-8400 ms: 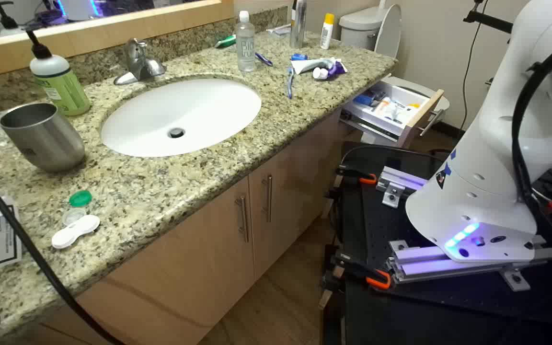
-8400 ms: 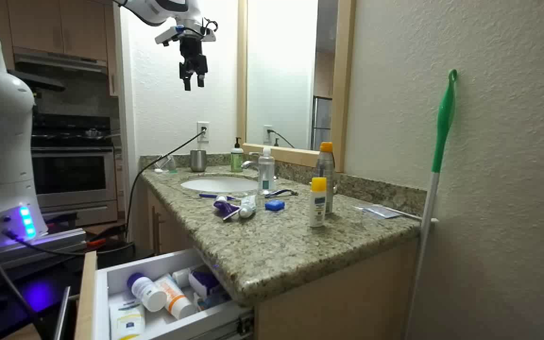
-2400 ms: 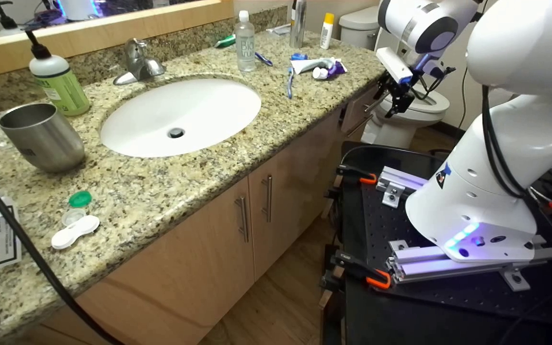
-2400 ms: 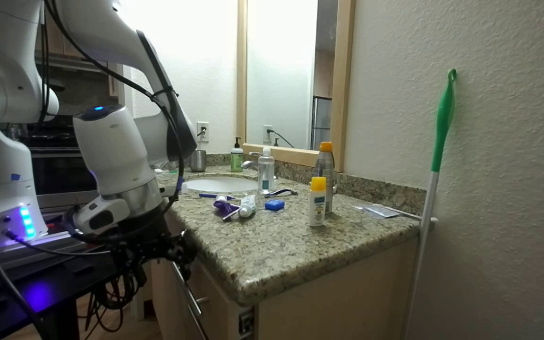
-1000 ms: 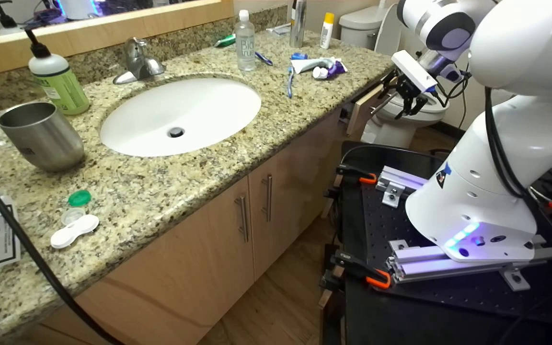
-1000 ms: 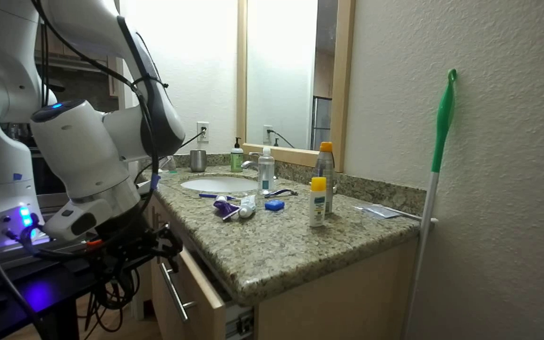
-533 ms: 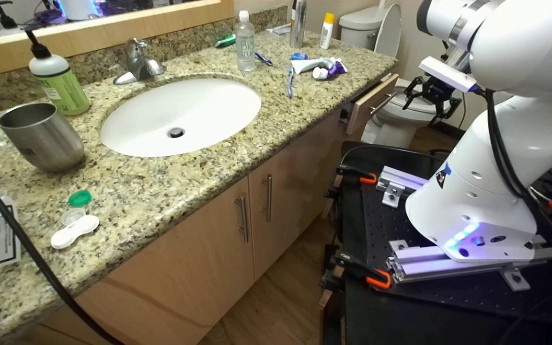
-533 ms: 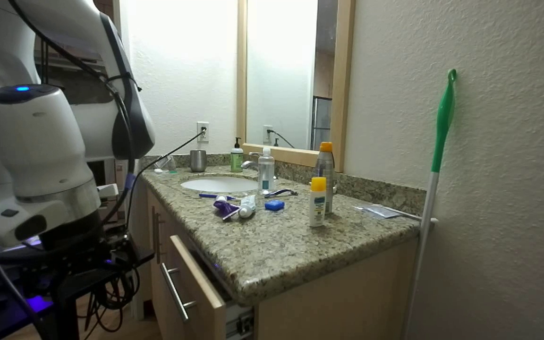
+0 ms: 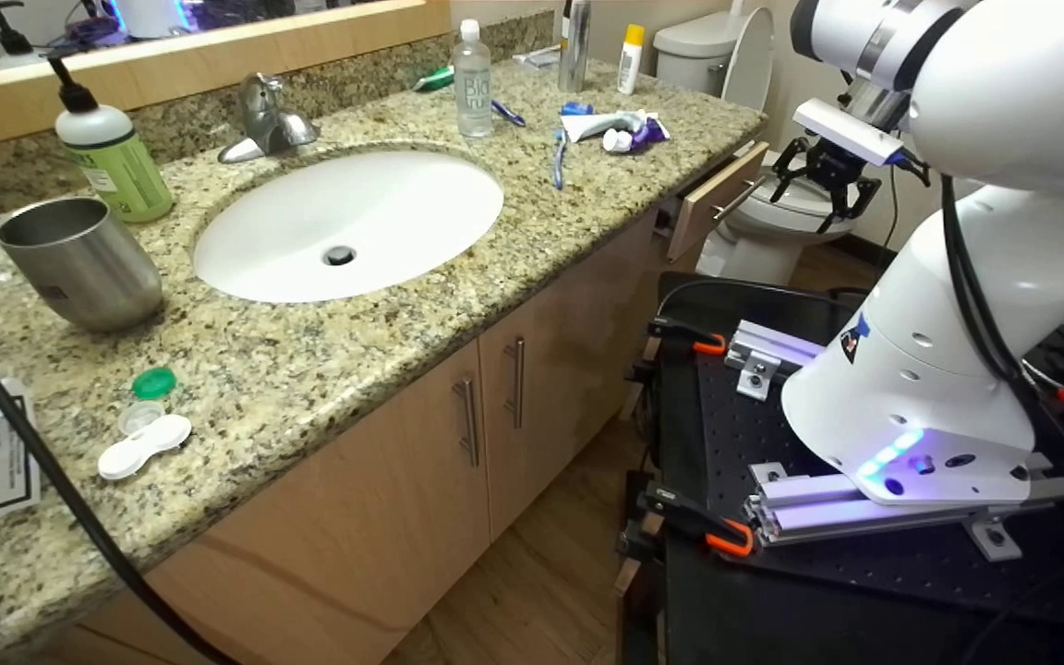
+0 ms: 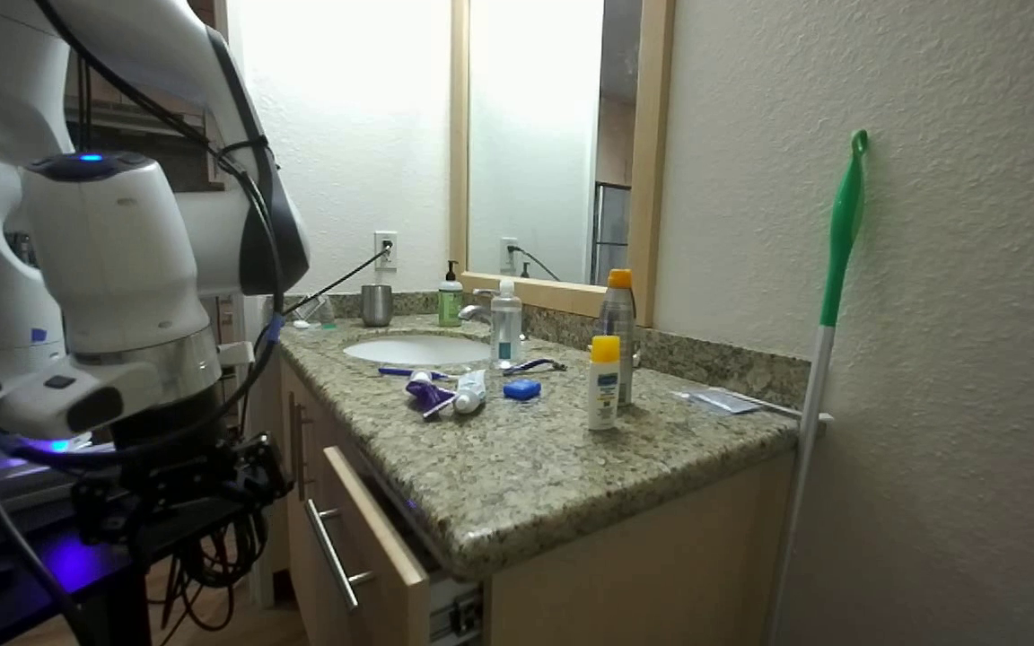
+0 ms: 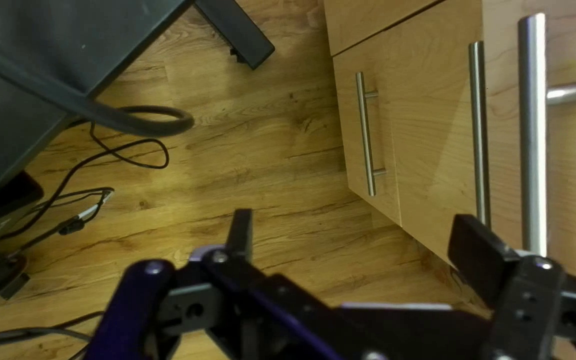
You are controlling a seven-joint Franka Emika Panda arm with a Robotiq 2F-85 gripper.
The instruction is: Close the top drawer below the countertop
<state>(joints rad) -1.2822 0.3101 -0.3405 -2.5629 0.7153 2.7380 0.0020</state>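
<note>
Top drawer (image 9: 704,208) partly out beneath counter (image 9: 356,369). Fingers (image 11: 480,257) spread wide, outward of counter's front edge, near drawer's face.

In an exterior view the smooth white, thick-jointed robot arm (image 9: 1040,231) stands along the right side and bends leftward at the top, its white-and-black wrist (image 9: 864,39) angled downward. In the wrist view the black, two-fingered mechanical gripper (image 11: 355,242) spans the bottom, its dark blocky fingers (image 11: 240,235) spread wide apart.
</note>
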